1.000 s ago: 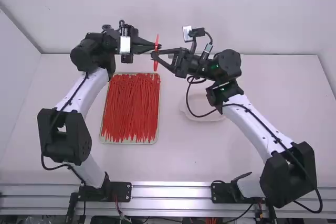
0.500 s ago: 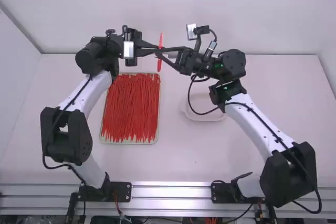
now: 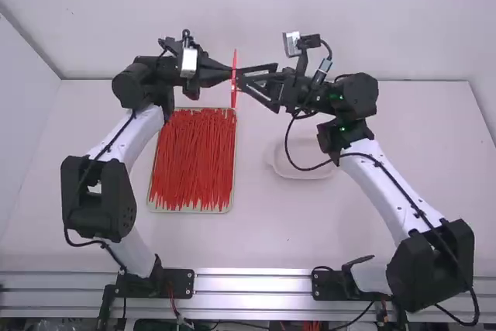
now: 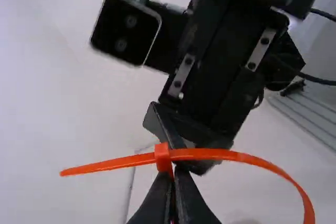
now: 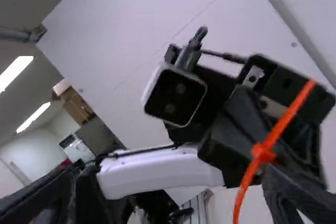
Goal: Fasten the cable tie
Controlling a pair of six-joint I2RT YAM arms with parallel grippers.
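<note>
**A:** Left gripper (image 4: 169,179): open or shut?

**B:** Shut tight. Its fingers (image 4: 185,208) are pressed together & pinch the orange cable tie (image 4: 210,155) just under its little square head.

**A:** Where's the tie?

**B:** Up in the air, betw. the 2 grippers. In the high view it stands up & down, just past the far right corner of the tray (image 3: 190,211). In the left wrist view one end sticks out straight, the other side bends round in a curve.

**A:** And the right gripper (image 3: 242,81)?

**B:** Right at the tie, tip to tip w/ the left one. It's open, so it doesn't grip the tie.

**A:** What's in the tray?

**B:** Lots of red ties (image 3: 194,156), side by side. Tray sits on the white table (image 3: 434,153). There's also a see-through dish (image 3: 291,170) near it, under the right arm.
</note>
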